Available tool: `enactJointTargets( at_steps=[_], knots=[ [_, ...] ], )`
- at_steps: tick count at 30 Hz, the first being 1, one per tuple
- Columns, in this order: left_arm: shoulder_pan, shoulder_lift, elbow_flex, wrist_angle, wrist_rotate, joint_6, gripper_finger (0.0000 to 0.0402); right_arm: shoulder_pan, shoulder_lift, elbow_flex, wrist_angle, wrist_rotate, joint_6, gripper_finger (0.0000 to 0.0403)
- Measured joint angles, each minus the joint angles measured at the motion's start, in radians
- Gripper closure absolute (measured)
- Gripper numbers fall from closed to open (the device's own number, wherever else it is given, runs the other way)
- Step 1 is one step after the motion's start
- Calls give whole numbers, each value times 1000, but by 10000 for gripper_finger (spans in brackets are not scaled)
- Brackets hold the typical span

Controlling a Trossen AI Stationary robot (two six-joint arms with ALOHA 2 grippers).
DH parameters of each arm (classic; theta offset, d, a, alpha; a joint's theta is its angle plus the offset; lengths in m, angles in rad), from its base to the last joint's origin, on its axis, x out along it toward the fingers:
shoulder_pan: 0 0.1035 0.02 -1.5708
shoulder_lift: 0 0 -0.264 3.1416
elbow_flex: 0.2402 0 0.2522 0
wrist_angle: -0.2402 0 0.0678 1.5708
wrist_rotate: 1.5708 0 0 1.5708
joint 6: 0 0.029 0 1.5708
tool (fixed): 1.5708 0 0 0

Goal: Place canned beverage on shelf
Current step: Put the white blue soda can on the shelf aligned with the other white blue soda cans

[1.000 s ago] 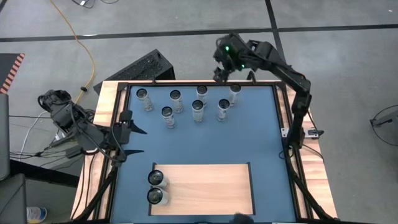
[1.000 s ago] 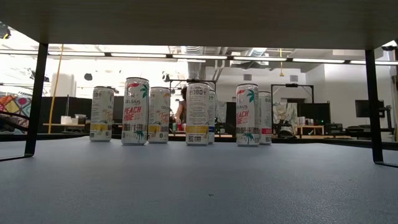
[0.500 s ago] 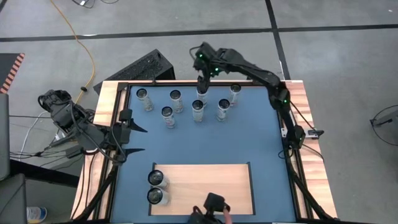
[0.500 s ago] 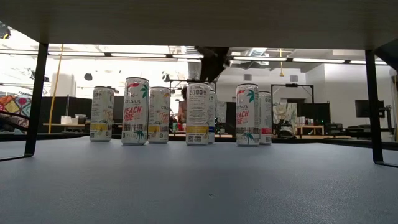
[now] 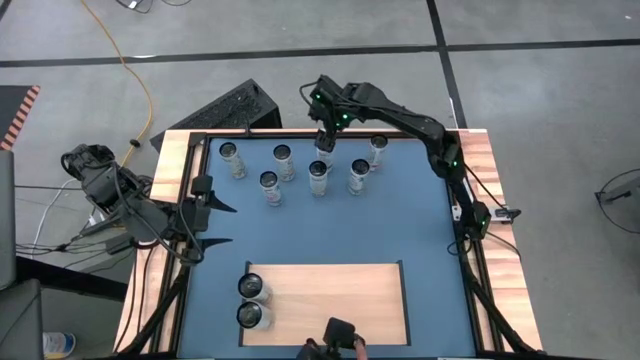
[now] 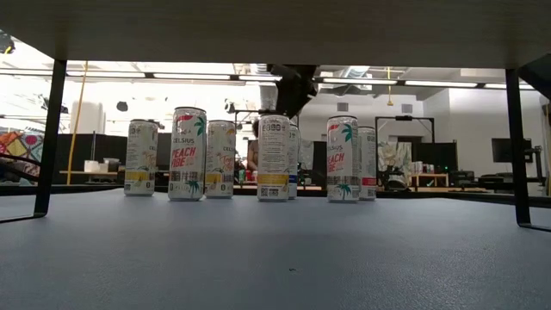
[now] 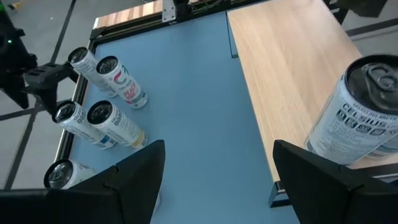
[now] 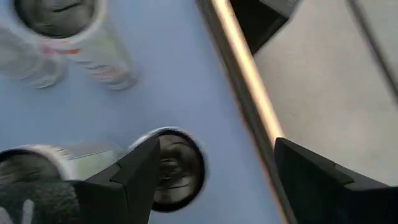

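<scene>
Several tall white cans stand upright in a cluster on the far half of the blue table [image 5: 420,230]. My right gripper [image 5: 325,134] hovers open just above the middle can of the far row [image 8: 176,167]; in the right wrist view that can's top lies between the fingers, close to one of them. The low view shows the gripper [image 6: 291,89] above the can tops. Two cans [image 5: 251,301] stand on the pale wooden shelf [image 5: 340,300] at its left end. My left gripper [image 5: 214,226] waits open at the table's left edge, nothing between its fingers [image 7: 140,171].
Other cans crowd the one under my right gripper: one just nearer [image 5: 319,178], others to its left [image 5: 284,160] and right [image 5: 376,150]. A black frame rail [image 5: 320,133] runs along the far edge. A person's hand with a dark object [image 5: 340,333] shows at the near edge.
My right gripper has shifted slightly from near the right end of the far row toward the table's left and come down, tipping more steeply, until it stands over the middle can of the far row. It has stayed open. No can has moved.
</scene>
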Motion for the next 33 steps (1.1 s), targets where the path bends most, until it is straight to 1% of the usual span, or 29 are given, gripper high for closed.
enactJointTargets(
  at_steps=[2,5,8,15,19,31,33],
  knots=[
    [0,0,0,-8,0,-2,116,2,0,0,2,-27,-9,106],
    [0,0,0,-7,0,-1,116,3,0,0,17,-28,-21,106],
    [0,0,0,-7,0,-2,116,3,0,0,-6,-30,-25,98],
    [0,0,0,-7,0,0,116,9,0,0,-48,-29,-29,42],
    [0,0,0,-7,0,10,116,10,0,0,-50,-29,-12,22],
    [0,0,0,-7,0,9,116,9,1,0,-62,-24,-2,19],
    [0,0,0,-7,0,8,116,14,18,1,-52,-20,-1,19]
  ],
)
